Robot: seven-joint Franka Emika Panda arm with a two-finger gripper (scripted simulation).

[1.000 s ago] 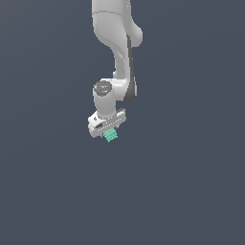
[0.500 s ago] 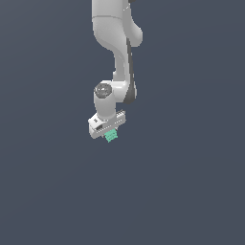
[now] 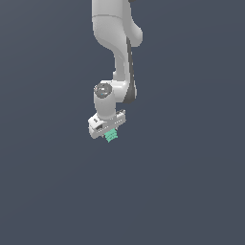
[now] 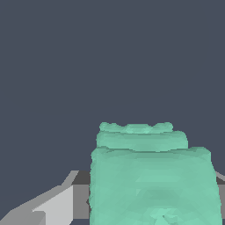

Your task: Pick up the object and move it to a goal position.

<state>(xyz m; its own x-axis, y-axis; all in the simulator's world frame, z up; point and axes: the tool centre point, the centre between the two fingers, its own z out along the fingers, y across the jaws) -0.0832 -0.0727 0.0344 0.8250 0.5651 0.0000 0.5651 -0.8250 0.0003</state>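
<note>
Hanging below the white arm [image 3: 117,57], the gripper [image 3: 109,132] clamps the mint-green ribbed block [image 3: 111,136]; the wrist view reveals its stepped ridges [image 4: 145,140].

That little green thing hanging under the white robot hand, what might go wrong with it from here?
1. The green piece sticks out below the hand, so only part of it seems gripped; a quick move might let it slip out.
2. Its ridged, stepped sides may give uneven contact, so it could twist in the grip.
3. No goal marker is visible in either view, so I cannot judge how far it must travel.
</note>
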